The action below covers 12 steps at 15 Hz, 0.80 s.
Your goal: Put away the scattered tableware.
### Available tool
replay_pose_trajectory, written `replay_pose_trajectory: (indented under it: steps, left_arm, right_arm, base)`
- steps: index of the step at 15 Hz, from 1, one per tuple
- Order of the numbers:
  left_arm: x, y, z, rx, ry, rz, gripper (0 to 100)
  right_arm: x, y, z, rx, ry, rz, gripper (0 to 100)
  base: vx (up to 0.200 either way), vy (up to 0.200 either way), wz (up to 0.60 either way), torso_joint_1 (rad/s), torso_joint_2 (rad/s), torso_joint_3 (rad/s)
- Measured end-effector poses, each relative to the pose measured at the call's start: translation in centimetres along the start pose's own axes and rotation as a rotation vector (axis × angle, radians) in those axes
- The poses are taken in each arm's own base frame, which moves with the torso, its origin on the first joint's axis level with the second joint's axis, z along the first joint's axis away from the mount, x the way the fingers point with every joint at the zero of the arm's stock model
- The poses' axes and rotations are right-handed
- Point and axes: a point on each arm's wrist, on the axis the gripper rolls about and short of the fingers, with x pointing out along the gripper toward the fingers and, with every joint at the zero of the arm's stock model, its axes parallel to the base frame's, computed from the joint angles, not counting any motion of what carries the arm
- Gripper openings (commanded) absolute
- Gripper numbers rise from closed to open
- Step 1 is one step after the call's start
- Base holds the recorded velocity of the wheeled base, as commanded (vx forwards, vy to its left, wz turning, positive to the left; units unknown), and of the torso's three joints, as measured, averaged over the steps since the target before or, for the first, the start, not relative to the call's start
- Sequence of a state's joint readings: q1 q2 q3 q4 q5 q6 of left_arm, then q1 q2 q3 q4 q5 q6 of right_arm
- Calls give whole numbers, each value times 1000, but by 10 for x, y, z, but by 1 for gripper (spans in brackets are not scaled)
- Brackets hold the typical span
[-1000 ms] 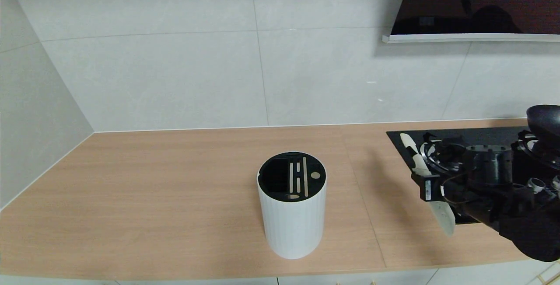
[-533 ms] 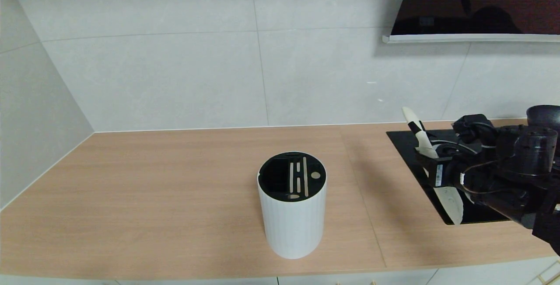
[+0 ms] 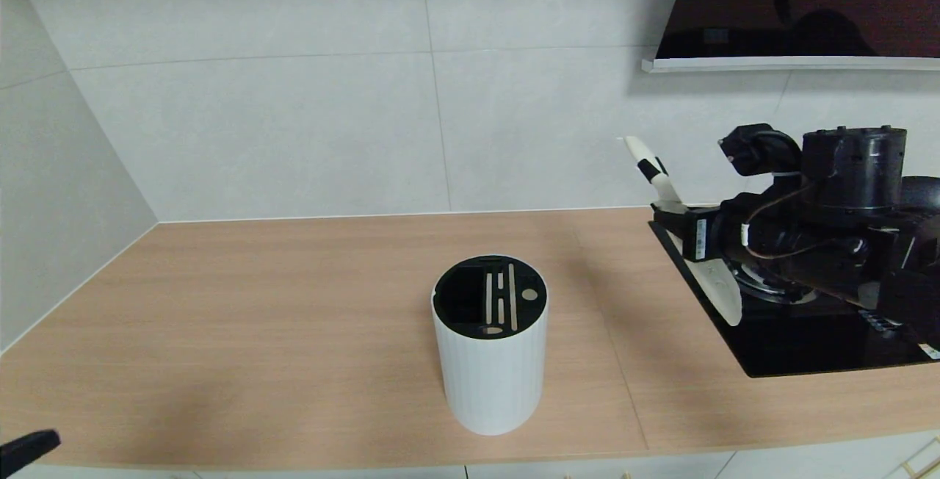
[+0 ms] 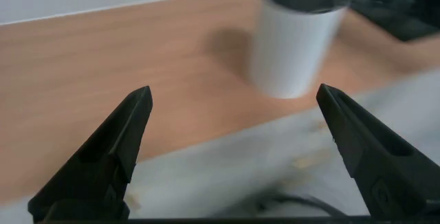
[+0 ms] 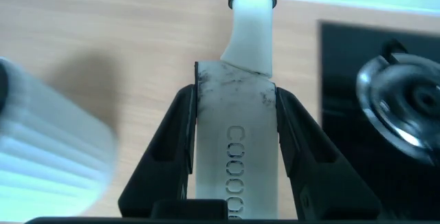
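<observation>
— Tiled kitchen corner, a wooden countertop [image 3: 294, 332], and a black cooktop [image 3: 793, 339] to the right. Where's the knife?

— The white knife [image 3: 718, 286] is pinched in the right gripper [image 3: 689, 233], handle up and blade slanting down, above the cooktop's near-left edge.

— Different from a second ago?

— Yes. It hung low over the cooktop then. The arm has since lifted it clear and brought it slightly left, toward the white slotted knife holder [image 3: 490, 347], though the two are well apart.

— So?

— I'd judge the pickup done. Carrying it over and lining the blade up with a slot remain.

— And the other arm?

— The left gripper [image 4: 234, 90] is spread wide with nothing in it, low by the counter's front edge.
</observation>
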State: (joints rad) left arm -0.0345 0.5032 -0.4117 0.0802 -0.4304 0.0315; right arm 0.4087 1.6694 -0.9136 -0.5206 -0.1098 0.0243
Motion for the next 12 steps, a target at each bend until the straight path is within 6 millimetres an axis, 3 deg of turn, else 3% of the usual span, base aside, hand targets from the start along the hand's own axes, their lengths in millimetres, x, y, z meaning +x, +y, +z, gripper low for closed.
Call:
replay_pose_trajectory:
  steps: [2, 5, 9, 12]
  left_arm:
    - [28, 10, 30, -19, 32, -95, 100]
    - [80, 17, 58, -75, 22, -250, 100]
    - [124, 6, 75, -434, 5, -423, 100]
    - [147, -6, 77, -554, 50, -498, 100]
  right_arm:
    - [1, 25, 10, -9, -24, 74, 0]
    - [-5, 54, 7, -21, -20, 158, 0]
    - [-24, 89, 2, -29, -12, 275, 0]
    - [-44, 120, -3, -6, -1, 360, 0]
  base:
    - [0, 0, 0, 0, 0, 0]
    - [0, 0, 0, 0, 0, 0]
    - [0, 0, 0, 0, 0, 0]
    - [0, 0, 0, 0, 0, 0]
